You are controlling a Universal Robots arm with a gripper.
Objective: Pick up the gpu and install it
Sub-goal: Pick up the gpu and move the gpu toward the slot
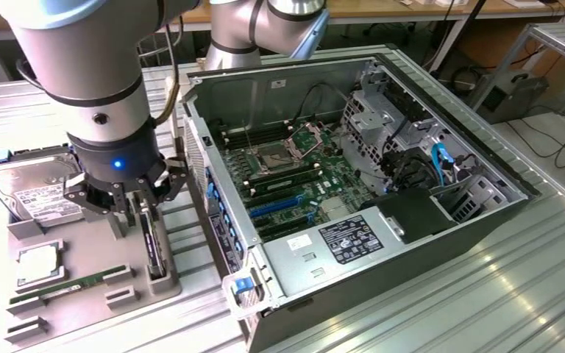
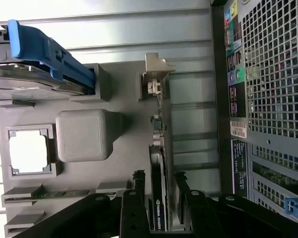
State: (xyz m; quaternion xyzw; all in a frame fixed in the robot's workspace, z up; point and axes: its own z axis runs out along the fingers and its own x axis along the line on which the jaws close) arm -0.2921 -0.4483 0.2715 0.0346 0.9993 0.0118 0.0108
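The gpu (image 1: 152, 250) is a thin dark card standing on its long edge in a slot of the grey parts tray (image 1: 82, 239), at the exterior view's left. In the wrist view the gpu (image 2: 158, 158) runs lengthwise, with its silver bracket (image 2: 156, 74) at the far end. My gripper (image 1: 132, 209) hangs right over the card, open. One black finger (image 2: 138, 196) stands on one side of the card and the other finger (image 2: 183, 191) on the opposite side, with a small gap showing on each side. The gripper (image 2: 160, 193) straddles the card's near end without holding it.
An open computer case (image 1: 361, 184) lies beside the tray, its motherboard (image 1: 282, 173) and blue slots (image 1: 277, 206) exposed. The tray also carries a hard drive (image 1: 32, 193), a square chip (image 1: 37, 263) and a green memory stick (image 1: 67, 287). The case's perforated rear panel (image 2: 273, 99) is close by.
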